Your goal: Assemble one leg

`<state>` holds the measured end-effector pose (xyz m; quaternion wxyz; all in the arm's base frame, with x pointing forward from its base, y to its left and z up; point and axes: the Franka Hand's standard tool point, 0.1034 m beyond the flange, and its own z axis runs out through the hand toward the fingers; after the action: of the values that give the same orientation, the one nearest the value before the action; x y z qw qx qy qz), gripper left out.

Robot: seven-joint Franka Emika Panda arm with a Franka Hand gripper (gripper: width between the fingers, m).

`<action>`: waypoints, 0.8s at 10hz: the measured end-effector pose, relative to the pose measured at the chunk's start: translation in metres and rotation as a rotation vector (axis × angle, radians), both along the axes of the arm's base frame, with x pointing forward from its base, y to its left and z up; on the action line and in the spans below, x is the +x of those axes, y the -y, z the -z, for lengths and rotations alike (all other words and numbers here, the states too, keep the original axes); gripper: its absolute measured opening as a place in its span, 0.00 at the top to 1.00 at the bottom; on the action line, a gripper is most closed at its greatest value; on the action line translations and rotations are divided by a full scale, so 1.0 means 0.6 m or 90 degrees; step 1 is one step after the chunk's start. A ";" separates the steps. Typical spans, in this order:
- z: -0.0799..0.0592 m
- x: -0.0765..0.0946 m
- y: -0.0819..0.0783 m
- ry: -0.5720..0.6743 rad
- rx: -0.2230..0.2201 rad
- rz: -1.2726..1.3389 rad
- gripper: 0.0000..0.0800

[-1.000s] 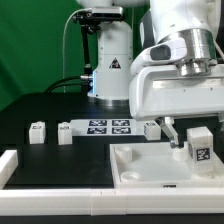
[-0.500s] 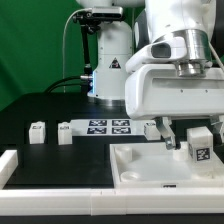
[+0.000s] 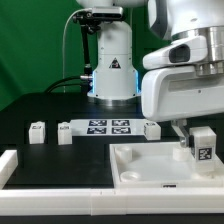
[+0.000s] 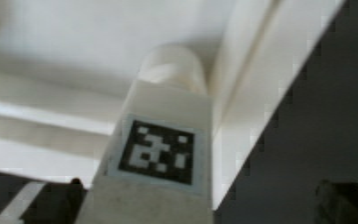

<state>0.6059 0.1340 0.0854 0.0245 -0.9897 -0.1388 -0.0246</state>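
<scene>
Hand (image 3: 192, 131) at the right edge of the frame in the exterior view, fingers spread wide and gripping nothing. Just below it the leg (image 3: 203, 145) stands upright on the near right corner of the big white board (image 3: 150, 165), its tag facing out. Close up, that leg (image 4: 158, 135) fills the middle of the wrist view. Behind, along the black counter (image 3: 60, 108), sit the marker board (image 3: 109, 126) and two more small legs (image 3: 38, 130) at mid-left.

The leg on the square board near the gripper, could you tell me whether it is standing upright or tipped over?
Upright. In the exterior view the leg stands on end on the square board, tag facing the camera.
</scene>
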 end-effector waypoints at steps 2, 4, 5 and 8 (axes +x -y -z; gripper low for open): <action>-0.004 -0.008 -0.002 -0.152 -0.019 0.006 0.19; 0.008 0.018 0.008 -0.163 -0.020 0.003 0.19; 0.013 0.015 0.015 -0.160 -0.020 0.007 0.19; 0.018 0.024 0.025 -0.140 -0.018 0.015 0.19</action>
<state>0.6205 0.1192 0.0748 0.0255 -0.9882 -0.1239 0.0859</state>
